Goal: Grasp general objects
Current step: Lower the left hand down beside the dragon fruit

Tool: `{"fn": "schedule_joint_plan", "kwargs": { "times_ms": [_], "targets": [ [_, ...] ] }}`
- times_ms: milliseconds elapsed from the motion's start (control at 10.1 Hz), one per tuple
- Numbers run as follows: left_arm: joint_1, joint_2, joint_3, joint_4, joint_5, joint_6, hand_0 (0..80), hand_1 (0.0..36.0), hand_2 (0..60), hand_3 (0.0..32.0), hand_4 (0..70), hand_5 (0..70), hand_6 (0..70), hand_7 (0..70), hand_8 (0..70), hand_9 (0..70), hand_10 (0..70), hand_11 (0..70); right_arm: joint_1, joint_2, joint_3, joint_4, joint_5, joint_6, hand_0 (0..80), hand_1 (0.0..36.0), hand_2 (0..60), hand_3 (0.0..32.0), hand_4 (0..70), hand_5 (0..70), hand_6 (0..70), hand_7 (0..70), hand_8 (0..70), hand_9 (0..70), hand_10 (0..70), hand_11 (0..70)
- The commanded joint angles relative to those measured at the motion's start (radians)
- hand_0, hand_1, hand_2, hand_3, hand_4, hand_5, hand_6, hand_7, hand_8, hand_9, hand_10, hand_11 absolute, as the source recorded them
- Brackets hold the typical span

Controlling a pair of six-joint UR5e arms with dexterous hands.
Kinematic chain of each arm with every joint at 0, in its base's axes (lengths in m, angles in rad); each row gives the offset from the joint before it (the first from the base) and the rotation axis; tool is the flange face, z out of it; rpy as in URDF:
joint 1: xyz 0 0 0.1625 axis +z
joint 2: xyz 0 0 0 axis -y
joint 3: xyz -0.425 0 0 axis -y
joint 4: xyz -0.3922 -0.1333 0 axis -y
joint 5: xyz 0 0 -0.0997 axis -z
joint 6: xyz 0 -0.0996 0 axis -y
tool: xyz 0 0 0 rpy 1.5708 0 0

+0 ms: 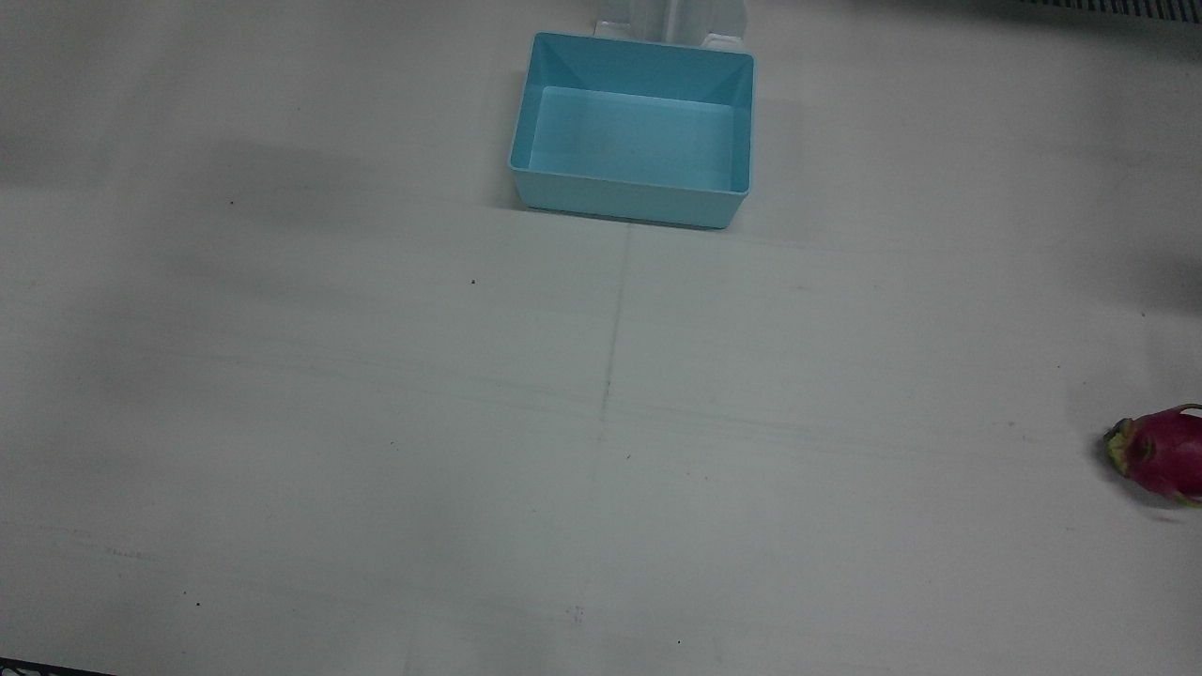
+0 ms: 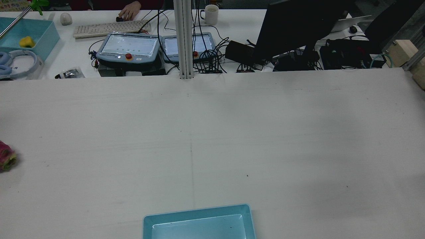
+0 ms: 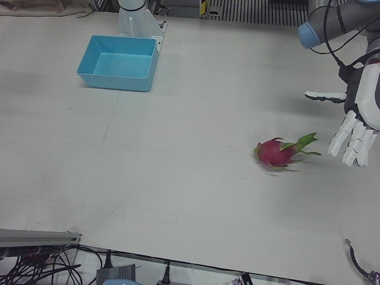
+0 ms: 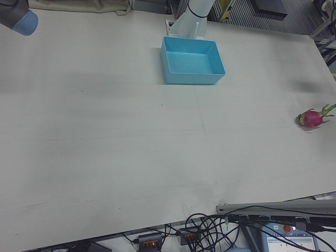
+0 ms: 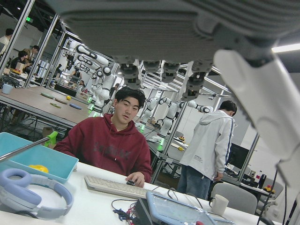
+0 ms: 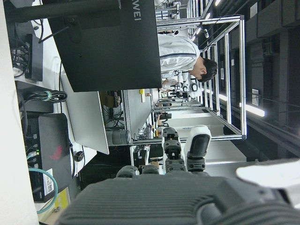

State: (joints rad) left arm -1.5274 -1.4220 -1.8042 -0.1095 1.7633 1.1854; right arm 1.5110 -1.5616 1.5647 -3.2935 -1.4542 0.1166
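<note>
Your left hand (image 3: 356,127) hangs with fingers spread, holding nothing, just beside the dragon fruit (image 3: 278,152) on the table's left edge, leafy end toward it; right hand's (image 6: 187,197) fingers unclear.

On the tabletop (image 3: 178,196) the bin (image 3: 119,56) sits at the robot's edge before the central pedestal (image 3: 139,18), the dragon fruit (image 3: 276,152) lies well apart on the left half, and the left hand (image 3: 356,127) hangs just beside it.
</note>
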Motion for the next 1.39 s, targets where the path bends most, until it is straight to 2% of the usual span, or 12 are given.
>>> {"fn": "schedule_joint_plan", "kwargs": {
  "times_ms": [0,100,199,299,398,498,597,896,995,1095,1194,1294],
  "targets": [
    [0.022,0.026,0.005,0.011,0.001,0.065,63.1,27.4,13.1,0.0,17.4,9.1,3.5,11.8,3.9,0.9,1.9,5.2,0.0,0.0,0.0,0.0,0.0,0.0,0.0,0.0,0.0,0.0,0.0,0.0,0.0,0.0,0.0,0.0,0.0,0.0],
    [0.036,0.029,0.006,0.017,0.001,0.083,64.3,25.9,4.4,0.0,17.5,6.9,3.1,10.9,4.5,0.7,3.0,6.9,0.0,0.0,0.0,0.0,0.0,0.0,0.0,0.0,0.0,0.0,0.0,0.0,0.0,0.0,0.0,0.0,0.0,0.0],
    [0.039,0.037,0.012,0.014,0.001,0.097,62.7,24.9,4.3,0.0,18.1,7.3,3.6,11.6,4.4,0.9,5.1,9.6,0.0,0.0,0.0,0.0,0.0,0.0,0.0,0.0,0.0,0.0,0.0,0.0,0.0,0.0,0.0,0.0,0.0,0.0],
    [0.046,0.037,0.019,0.011,-0.002,0.112,60.1,23.9,6.7,0.0,18.6,9.3,4.4,12.9,3.4,1.2,3.7,7.4,0.0,0.0,0.0,0.0,0.0,0.0,0.0,0.0,0.0,0.0,0.0,0.0,0.0,0.0,0.0,0.0,0.0,0.0],
    [0.074,0.037,0.023,0.01,-0.013,0.112,58.7,23.8,8.0,0.0,15.4,8.9,3.3,13.2,2.6,1.2,2.1,5.1,0.0,0.0,0.0,0.0,0.0,0.0,0.0,0.0,0.0,0.0,0.0,0.0,0.0,0.0,0.0,0.0,0.0,0.0],
    [0.102,0.037,0.038,0.008,-0.015,0.114,57.3,24.1,12.7,0.0,12.7,9.2,3.8,14.1,2.8,1.4,1.7,4.4,0.0,0.0,0.0,0.0,0.0,0.0,0.0,0.0,0.0,0.0,0.0,0.0,0.0,0.0,0.0,0.0,0.0,0.0],
    [0.114,0.037,0.069,-0.013,-0.019,0.112,56.5,23.8,14.4,0.0,12.9,9.9,4.8,15.1,2.3,1.6,3.1,6.5,0.0,0.0,0.0,0.0,0.0,0.0,0.0,0.0,0.0,0.0,0.0,0.0,0.0,0.0,0.0,0.0,0.0,0.0],
    [0.145,0.037,0.101,-0.048,-0.038,0.108,57.5,24.5,14.4,0.0,11.9,12.2,4.4,15.6,0.4,1.7,3.4,7.0,0.0,0.0,0.0,0.0,0.0,0.0,0.0,0.0,0.0,0.0,0.0,0.0,0.0,0.0,0.0,0.0,0.0,0.0],
    [0.157,0.037,0.101,-0.053,-0.044,0.108,57.2,23.5,12.4,0.0,15.6,13.1,5.5,16.2,1.6,1.8,1.9,4.6,0.0,0.0,0.0,0.0,0.0,0.0,0.0,0.0,0.0,0.0,0.0,0.0,0.0,0.0,0.0,0.0,0.0,0.0],
    [0.214,0.037,0.101,-0.055,-0.045,0.103,56.8,21.8,8.3,0.0,16.5,14.5,6.6,17.3,2.3,2.0,2.4,5.2,-0.002,0.0,0.0,0.0,0.0,0.0,0.0,0.0,0.0,0.0,0.0,0.0,0.0,0.0,0.0,0.0,0.0,0.0],
    [0.26,0.037,0.103,-0.053,-0.074,0.108,56.6,20.8,5.6,0.0,18.2,16.2,8.4,18.7,3.0,2.3,3.6,6.9,-0.002,0.002,0.0,0.0,0.0,0.0,0.0,0.0,0.0,0.0,0.0,0.0,0.0,0.0,0.0,0.0,0.0,0.0],
    [0.312,0.035,0.105,-0.052,-0.114,0.108,55.3,17.9,0.1,0.0,19.9,17.0,10.2,20.0,4.1,2.6,4.2,7.6,-0.002,0.0,0.0,0.0,0.0,0.0,0.0,0.0,0.0,0.0,0.0,0.0,0.0,0.0,0.0,0.0,0.0,0.0]
  ]
}}
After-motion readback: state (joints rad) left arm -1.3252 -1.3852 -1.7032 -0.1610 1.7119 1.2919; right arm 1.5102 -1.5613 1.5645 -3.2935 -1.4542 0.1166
